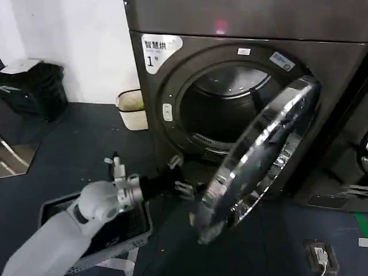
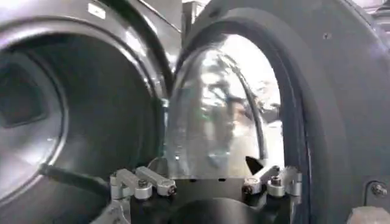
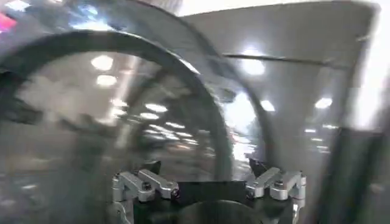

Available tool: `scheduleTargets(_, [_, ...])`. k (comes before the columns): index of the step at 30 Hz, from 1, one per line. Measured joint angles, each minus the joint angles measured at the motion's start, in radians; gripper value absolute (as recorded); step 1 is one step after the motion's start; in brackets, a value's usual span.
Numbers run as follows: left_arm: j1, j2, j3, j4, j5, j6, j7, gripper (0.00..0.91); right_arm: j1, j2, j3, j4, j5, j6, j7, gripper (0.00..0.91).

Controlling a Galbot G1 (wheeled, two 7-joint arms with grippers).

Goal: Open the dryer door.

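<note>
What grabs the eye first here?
The dryer door, swung well out from the machine front, its chrome rim catching the light. Behind it gapes the dark drum opening. The left pincer sits open, low by the door's free edge; the right pincer faces shiny curved metal.

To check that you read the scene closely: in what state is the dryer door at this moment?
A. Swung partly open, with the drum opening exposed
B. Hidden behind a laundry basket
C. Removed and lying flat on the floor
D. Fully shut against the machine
A: in the head view the dryer door stands swung out from the machine's front, and the dark drum opening is exposed behind it.
</note>
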Motion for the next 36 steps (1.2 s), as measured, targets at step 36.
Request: scheduleTargets(36, [-0.537,-0.332,0.695,0.295,-0.052,-0.094,-0.078,0.907,-0.124,0.038,0.584,0.011,-0.052,-0.173,0.729,0.907])
